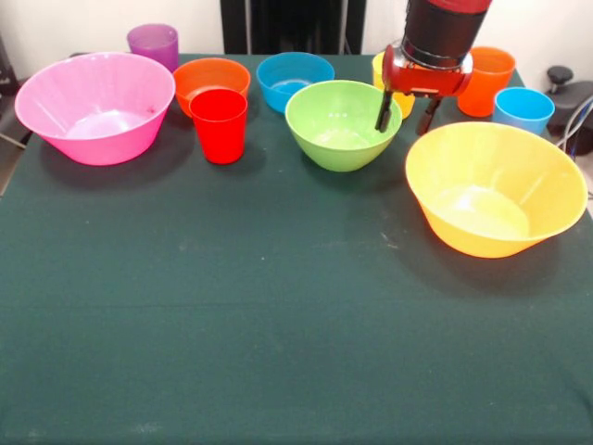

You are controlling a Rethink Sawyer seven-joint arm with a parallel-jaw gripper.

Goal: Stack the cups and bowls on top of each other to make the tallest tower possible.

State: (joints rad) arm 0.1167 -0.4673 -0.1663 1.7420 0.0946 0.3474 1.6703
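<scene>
My gripper hangs open just in front of the yellow cup, which it mostly hides, at the right rim of the lime green bowl. The large yellow-orange bowl sits to its right and nearer. A red cup stands left of the green bowl. Behind it are the small orange bowl and small blue bowl. The large pink bowl is far left, with the purple cup behind it. The orange cup and light blue cup stand at the back right. Nothing is stacked.
A dark green cloth covers the table. A black object with cables lies past the table's right edge.
</scene>
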